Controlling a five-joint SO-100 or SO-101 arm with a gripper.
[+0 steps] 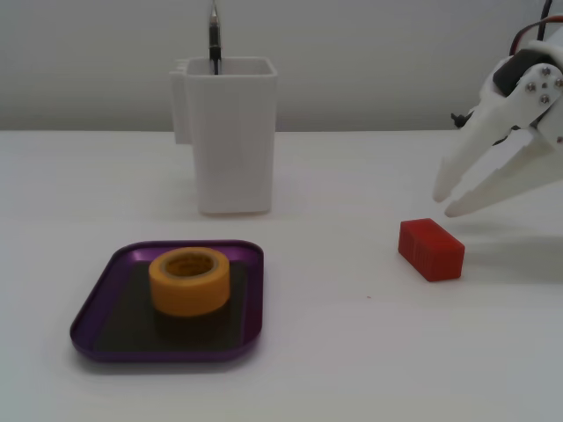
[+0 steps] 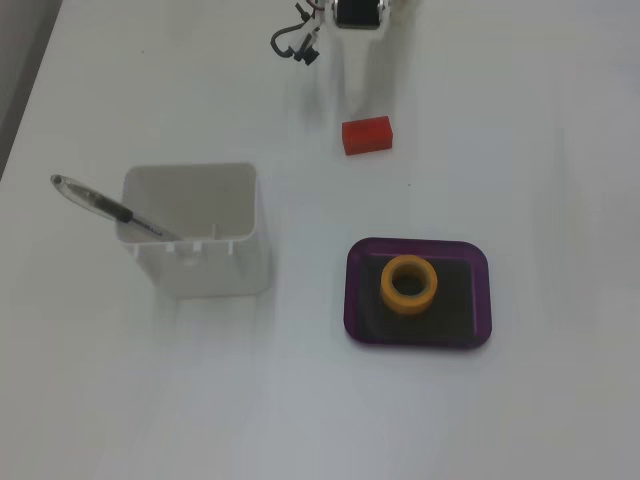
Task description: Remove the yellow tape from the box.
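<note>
The yellow tape (image 1: pixel 190 280) sits flat on its side in the purple tray (image 1: pixel 104 274), hollow core facing up, roughly mid-tray on the dark bottom. That pose matters: the round outer wall is free all the way round and the low rim won't block much, so a straight-down grab across the roll, or one finger into the core, looks workable. From above it's the same story — the yellow tape (image 2: pixel 408 285) is centred in the purple tray (image 2: pixel 358 268), w/ dark floor showing on every side.

The pincer (image 1: pixel 447 199) is at the far right of the front-on fixed view, well apart from the tray and holding nothing. Its two white fingers are spread, tips angled down toward the table (image 1: pixel 352 352), hovering just behind the red block (image 1: pixel 430 249). In the top-down fixed view the arm's gripper end shows at the top edge, but the fingers can't be judged there.

The red block (image 2: pixel 367 134) lies between arm and tray — something to clear on the way over, I'd guess. The white square container (image 1: pixel 231 132) w/ a pen (image 1: pixel 214 35) stands behind the tray, off the likely path.

Task looks not yet started; tape's in the box, untouched.
</note>
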